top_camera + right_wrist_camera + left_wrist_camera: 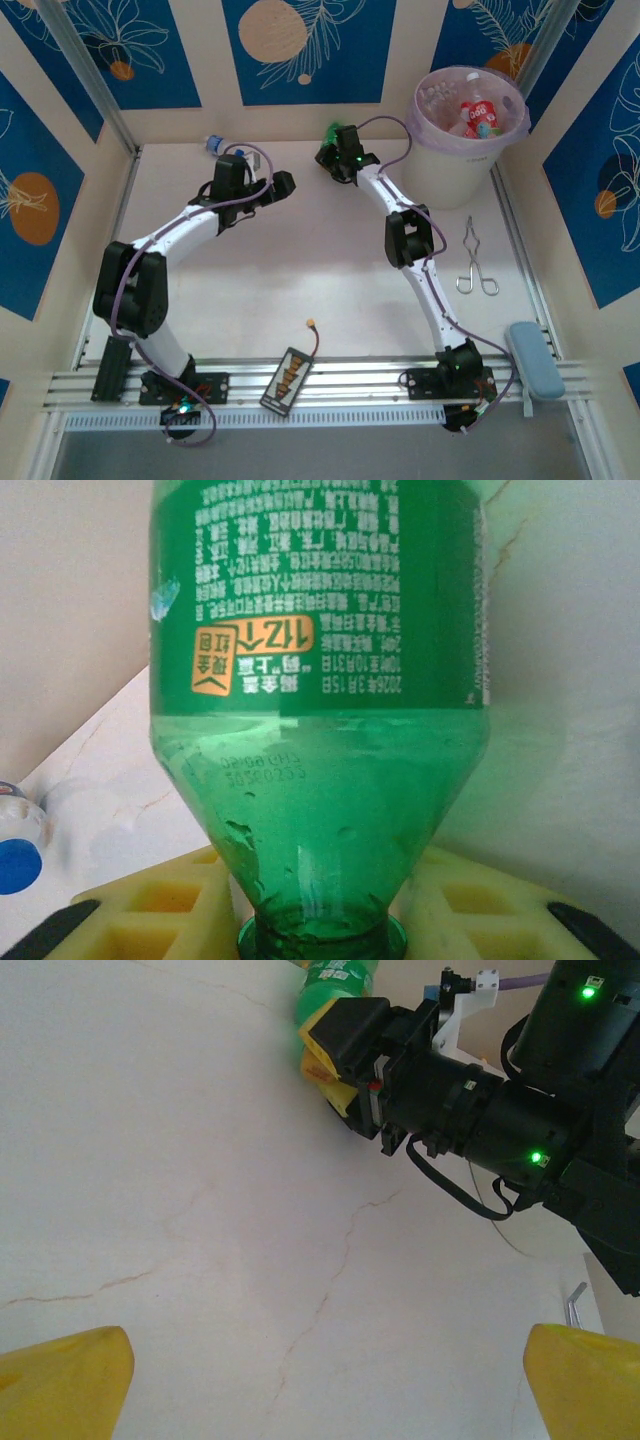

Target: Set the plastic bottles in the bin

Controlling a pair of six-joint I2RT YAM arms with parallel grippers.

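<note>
Green bottle (320, 730) clamped in right pincer (336, 145), arm stretched forward

Blue leaf-patterned walls (330, 80), pale marbled tabletop (300, 270)

On my feed the two arms match: the left white-shelled arm (190, 228) and the right white-shelled arm (432, 290) both have bulky black joint housings (135, 285), and a thin lilac cable (385, 122) trails along each. The right one's black wrist body (480, 1110) shows small green lights (537, 1157) (I count two). The left claw (325, 1380) and right claw (320, 925) wear chunky yellow plastic fingers (65, 1385), the right pair moulded with hollow cells.
</note>
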